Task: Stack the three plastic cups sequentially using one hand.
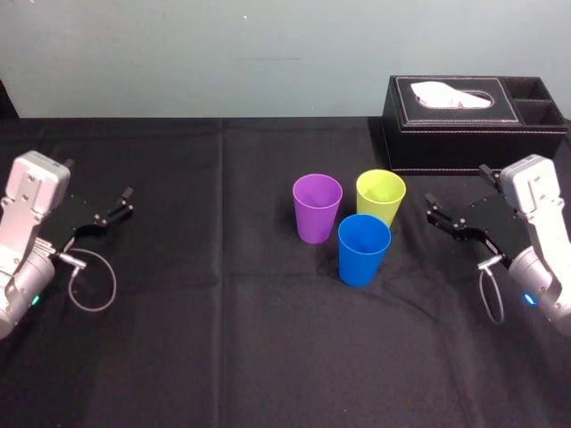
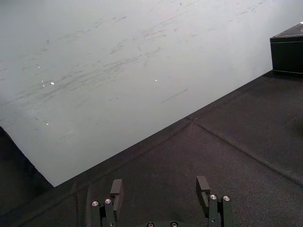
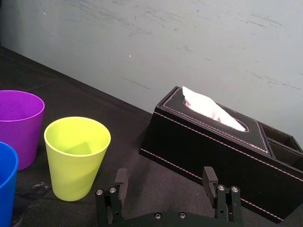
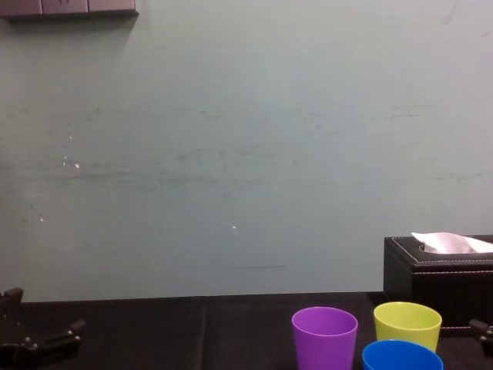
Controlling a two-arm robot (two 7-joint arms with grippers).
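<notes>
Head view high, looking down, chest view low, facing wall (image 4: 231, 154), right wrist view close, sharing purple cup (image 1: 317, 208)

Soft, even light; black cloth (image 1: 223, 348) perhaps swallows shadows.

Left pincer (image 2: 160, 182) agape above black cloth (image 2: 236, 142)

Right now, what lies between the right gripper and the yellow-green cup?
In the head view that stretch is bare black cloth, from the right gripper to the yellow-green cup.
</notes>
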